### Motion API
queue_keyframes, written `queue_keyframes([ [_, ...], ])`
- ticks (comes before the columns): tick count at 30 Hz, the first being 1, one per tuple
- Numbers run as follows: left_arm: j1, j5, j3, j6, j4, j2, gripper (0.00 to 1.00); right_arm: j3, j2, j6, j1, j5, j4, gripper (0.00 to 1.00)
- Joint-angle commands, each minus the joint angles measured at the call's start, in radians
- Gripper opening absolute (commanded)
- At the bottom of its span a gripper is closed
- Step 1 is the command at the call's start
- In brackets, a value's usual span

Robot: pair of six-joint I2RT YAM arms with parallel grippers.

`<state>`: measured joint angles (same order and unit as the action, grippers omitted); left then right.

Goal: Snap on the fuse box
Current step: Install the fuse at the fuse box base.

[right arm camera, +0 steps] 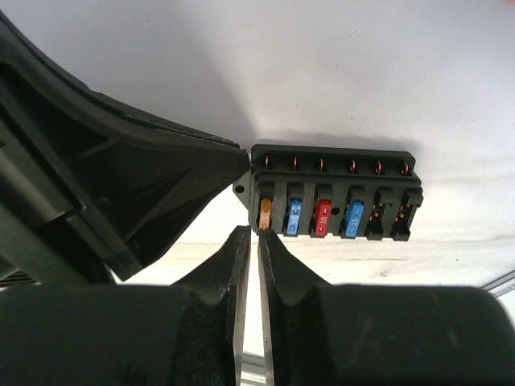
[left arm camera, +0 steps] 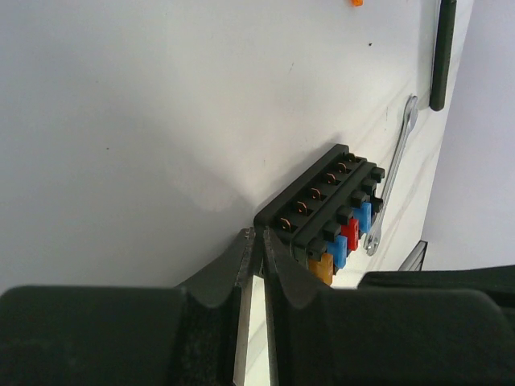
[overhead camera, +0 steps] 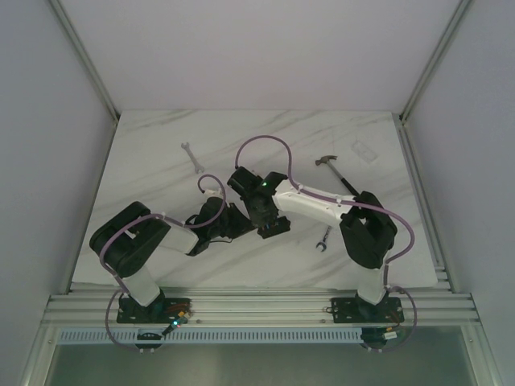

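Note:
The fuse box point(right arm camera: 334, 193) is a black block lying on the white table, with one orange, two blue and one red fuse in its row. It also shows in the left wrist view point(left arm camera: 322, 205) and in the top view point(overhead camera: 276, 228). My left gripper point(left arm camera: 261, 241) is shut on the box's end corner; its body shows in the right wrist view at the box's left end. My right gripper point(right arm camera: 257, 235) is shut with a thin gap, empty, its tips above the lower end of the orange fuse point(right arm camera: 265, 211). The two grippers meet mid-table in the top view, left gripper point(overhead camera: 241, 220) and right gripper point(overhead camera: 265, 222).
A small wrench point(overhead camera: 191, 157) lies far left, a hammer point(overhead camera: 338, 173) far right, and a clear plastic piece point(overhead camera: 364, 152) beyond the hammer. Another wrench point(overhead camera: 323, 239) lies by the right arm, close to the box point(left arm camera: 392, 173). A loose orange piece point(left arm camera: 356, 2) lies farther off.

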<state>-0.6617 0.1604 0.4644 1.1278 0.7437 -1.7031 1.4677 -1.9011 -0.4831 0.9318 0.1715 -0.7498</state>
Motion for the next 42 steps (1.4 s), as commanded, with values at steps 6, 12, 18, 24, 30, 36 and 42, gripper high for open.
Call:
queue_keyframes([
  [6,-0.01,-0.011,-0.035,-0.019,-0.086,-0.007,0.2,-0.026,0.019,-0.033,0.007,-0.009,-0.038,0.14],
  [12,-0.013,-0.009,-0.035,-0.016,-0.082,-0.011,0.2,-0.036,-0.013,-0.038,0.007,-0.002,-0.032,0.1],
  [18,-0.014,-0.01,-0.034,-0.014,-0.083,-0.011,0.2,-0.052,-0.055,-0.038,0.007,-0.016,-0.02,0.05],
  [24,-0.016,-0.009,-0.034,-0.013,-0.08,-0.018,0.2,-0.063,-0.101,-0.032,0.007,-0.017,-0.014,0.0],
  [30,-0.015,-0.011,-0.039,-0.011,-0.077,-0.016,0.2,-0.073,-0.2,-0.029,0.008,-0.018,-0.033,0.0],
  [36,-0.016,-0.016,-0.046,-0.012,-0.081,-0.007,0.2,-0.055,-0.26,-0.008,0.024,-0.003,-0.032,0.0],
  [42,-0.015,-0.061,-0.04,-0.052,-0.163,0.062,0.23,-0.028,-0.013,0.015,0.035,-0.012,0.021,0.11],
])
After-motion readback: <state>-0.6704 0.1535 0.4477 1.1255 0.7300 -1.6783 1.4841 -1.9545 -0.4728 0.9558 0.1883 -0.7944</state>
